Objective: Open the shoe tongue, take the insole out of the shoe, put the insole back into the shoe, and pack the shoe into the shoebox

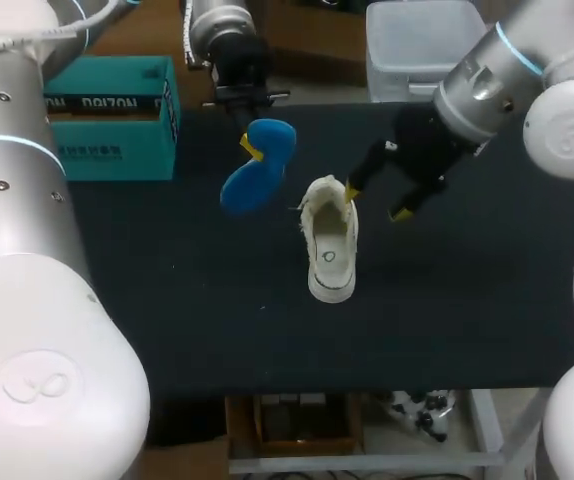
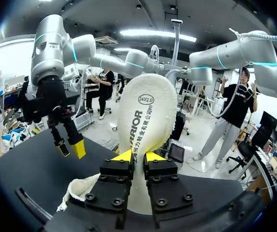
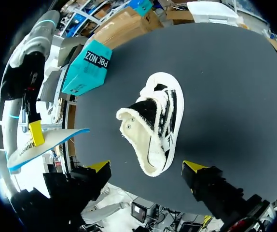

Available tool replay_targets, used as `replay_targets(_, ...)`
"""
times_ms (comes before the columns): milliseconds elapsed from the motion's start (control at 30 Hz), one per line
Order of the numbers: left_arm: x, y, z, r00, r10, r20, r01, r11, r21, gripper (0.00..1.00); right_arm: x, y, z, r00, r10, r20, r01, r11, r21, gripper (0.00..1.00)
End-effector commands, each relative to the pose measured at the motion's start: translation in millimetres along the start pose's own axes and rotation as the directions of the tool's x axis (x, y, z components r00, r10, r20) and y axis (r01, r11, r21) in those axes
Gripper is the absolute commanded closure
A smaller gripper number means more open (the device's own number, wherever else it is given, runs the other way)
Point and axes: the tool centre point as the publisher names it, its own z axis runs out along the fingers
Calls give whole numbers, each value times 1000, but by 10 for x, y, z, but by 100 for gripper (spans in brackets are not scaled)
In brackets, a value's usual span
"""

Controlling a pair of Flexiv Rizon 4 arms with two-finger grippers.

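Left arm (image 1: 27, 300) is seen closest, filling the near left of the head view and curving round to the far middle of the table (image 1: 467, 300). Left gripper (image 2: 138, 155) is pressed onto the insole (image 2: 145, 111) from both sides, its narrow middle being pinched between the yellow tips. Insole is held in the air, off the table. Its pale printed underside is turned to the left wrist camera and its blue top is turned up to the head camera (image 1: 259, 165).

White shoe (image 1: 329, 245) is set on the dark table near the middle, toe toward the far side and opening toward the near edge. Insole is seen just left of the shoe's toe end, between shoe and shoebox (image 1: 117, 120). The teal shoebox is placed at the far left of the table, well apart from the shoe.

Right gripper (image 1: 377, 200) is spread wide, nothing held. One yellow tip is seen just beside the shoe's opening rim. Contact cannot be told. From the right wrist, the shoe (image 3: 155, 125) is seen ahead of the gripper (image 3: 147, 168), between the spread fingers, with bare table (image 3: 235, 87) around it. Shoebox (image 3: 88, 67) is seen beyond the shoe, and the pinched insole (image 3: 42, 145) off to one side.
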Motion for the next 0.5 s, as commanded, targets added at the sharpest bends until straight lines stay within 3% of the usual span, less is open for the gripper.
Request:
replay_targets(33, -81, -12, 159, 997, 71, -29, -71, 997, 22, 100, 10, -47, -124, 978, 207, -10, -206, 977, 58, 0)
replay_targets(167, -165, -112, 218, 981, 177, -74, -173, 983, 60, 100, 10, -47, -124, 978, 207, -10, -206, 977, 58, 0)
replay_targets(400, -266, -288, 326, 946, 312, -82, -305, 948, 94, 100, 10, -47, -124, 978, 207, -10, -206, 977, 58, 0)
replay_targets(500, -284, -328, 356, 936, 340, -87, -333, 939, 89, 100, 45, -54, -151, 945, 323, -55, -319, 945, 77, 0)
